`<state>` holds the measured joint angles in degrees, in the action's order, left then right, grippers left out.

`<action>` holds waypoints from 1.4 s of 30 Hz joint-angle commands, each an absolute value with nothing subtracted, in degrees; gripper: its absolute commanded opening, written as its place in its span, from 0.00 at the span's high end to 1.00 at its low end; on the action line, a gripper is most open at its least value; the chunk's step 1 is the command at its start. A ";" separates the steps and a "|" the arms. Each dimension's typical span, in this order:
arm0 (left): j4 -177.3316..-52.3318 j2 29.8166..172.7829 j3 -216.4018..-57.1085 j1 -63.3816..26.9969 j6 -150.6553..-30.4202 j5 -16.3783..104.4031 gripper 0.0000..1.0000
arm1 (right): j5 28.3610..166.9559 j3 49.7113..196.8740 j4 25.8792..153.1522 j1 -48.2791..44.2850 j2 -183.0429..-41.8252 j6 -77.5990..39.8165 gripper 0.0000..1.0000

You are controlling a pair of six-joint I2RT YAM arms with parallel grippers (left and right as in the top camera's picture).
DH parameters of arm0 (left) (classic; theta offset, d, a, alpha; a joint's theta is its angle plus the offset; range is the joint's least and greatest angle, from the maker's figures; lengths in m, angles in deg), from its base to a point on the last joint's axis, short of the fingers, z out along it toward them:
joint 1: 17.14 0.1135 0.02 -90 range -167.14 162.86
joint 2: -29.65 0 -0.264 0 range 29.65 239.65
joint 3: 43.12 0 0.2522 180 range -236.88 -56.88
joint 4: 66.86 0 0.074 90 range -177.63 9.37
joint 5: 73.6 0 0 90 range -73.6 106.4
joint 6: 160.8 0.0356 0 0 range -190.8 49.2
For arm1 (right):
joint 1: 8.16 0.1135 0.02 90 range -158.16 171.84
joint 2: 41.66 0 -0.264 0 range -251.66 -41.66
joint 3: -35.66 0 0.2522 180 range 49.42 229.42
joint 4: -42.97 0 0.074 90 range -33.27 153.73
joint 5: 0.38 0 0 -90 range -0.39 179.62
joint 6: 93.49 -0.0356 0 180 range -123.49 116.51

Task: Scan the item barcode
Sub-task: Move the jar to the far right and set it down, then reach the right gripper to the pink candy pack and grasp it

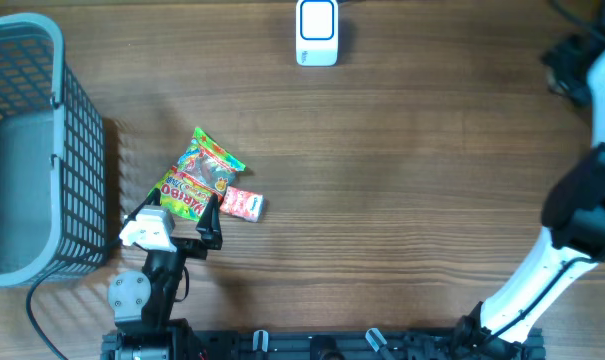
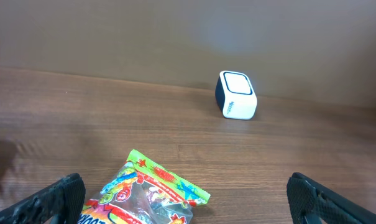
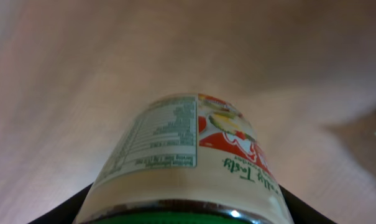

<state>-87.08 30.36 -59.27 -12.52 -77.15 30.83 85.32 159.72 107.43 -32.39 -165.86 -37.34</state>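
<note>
Between the spread fingers of the left tool point(image 2: 183, 186), at the near-left of the brown wooden table point(image 1: 412, 180), lies the crinkled green, red and yellow plastic candy bag point(image 1: 202, 175). That tool is released, jaws wide, and grips nothing. The bag lies flat just ahead of it, with 1 dark finger on either side in the left wrist view. A small pink and red packet point(image 1: 244, 204) touches the bag's right edge, and a grey wire basket point(image 1: 82, 180) stands to the left.

The bag's long axis runs on a diagonal, from the near end by the tool away and to the right. That is roughly the direction of the small white box-shaped scanner point(image 1: 317, 32) at the far edge of the table, well apart from the bag.

The right tool point(image 3: 184, 208) is clenched on a pale jar with a printed label and green lid point(image 3: 188, 155), seen only in the right wrist view. Where that jar sits relative to the scanner cannot be told from overhead.

Of the 2 arms, the left is by far nearer the bag. I judge that its next move calls for closing across the bag's narrow width, then carrying it forward and rightward to the scanner. No barcode is visible on the bag's upper face.
</note>
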 commanded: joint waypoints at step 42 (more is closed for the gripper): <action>-87.04 30.41 -58.68 -12.26 -77.08 30.29 0.00 | 115.75 162.95 142.73 4.79 -157.82 -27.70 0.00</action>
<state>-87.08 30.41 -59.27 -12.52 -77.15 30.83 118.32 166.71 143.67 -4.13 -157.16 -20.90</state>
